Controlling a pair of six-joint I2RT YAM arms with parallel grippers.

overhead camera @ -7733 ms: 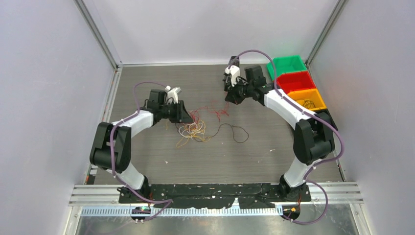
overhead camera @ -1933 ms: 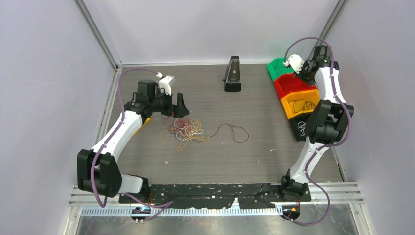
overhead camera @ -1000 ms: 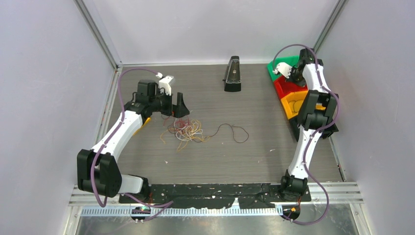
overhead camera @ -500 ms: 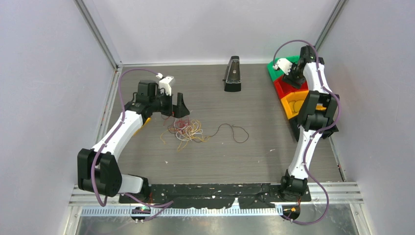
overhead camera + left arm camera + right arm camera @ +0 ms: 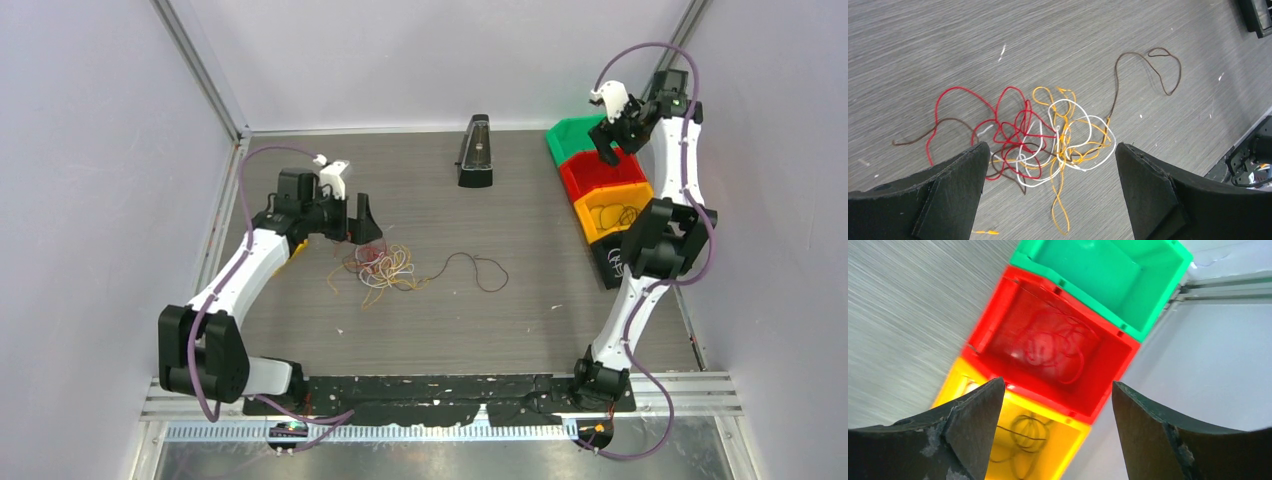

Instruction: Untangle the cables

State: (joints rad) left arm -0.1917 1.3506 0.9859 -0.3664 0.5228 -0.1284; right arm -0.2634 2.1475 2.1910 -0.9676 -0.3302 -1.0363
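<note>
The left gripper (image 5: pixel 1050 150) is hovering over the grey wood-grain table (image 5: pixel 500 320) with its jaws spread wide and nothing between them, and the loose tangle of thin red, orange, white and dark brown cables (image 5: pixel 385 265) is lying directly beneath it, left of centre. 1 dark brown strand (image 5: pixel 1148 55) is trailing out to the right of the clump. The right gripper (image 5: pixel 1057 386) is hanging well apart at the far right, jaws likewise open and empty, above the red plastic bin (image 5: pixel 980 335), where curly red wires (image 5: pixel 1053 347) are lying; the yellow plastic bin (image 5: pixel 585 215) just nearer is holding dark wires (image 5: pixel 1023 432). The risk now is in the pick: the colours are looping through each other at the middle, so jaws closing there are likely to be catching 2 or 3 strands, lifting the whole clump or tightening the knot, with no second gripper near enough to be pinning the rest down.
</note>
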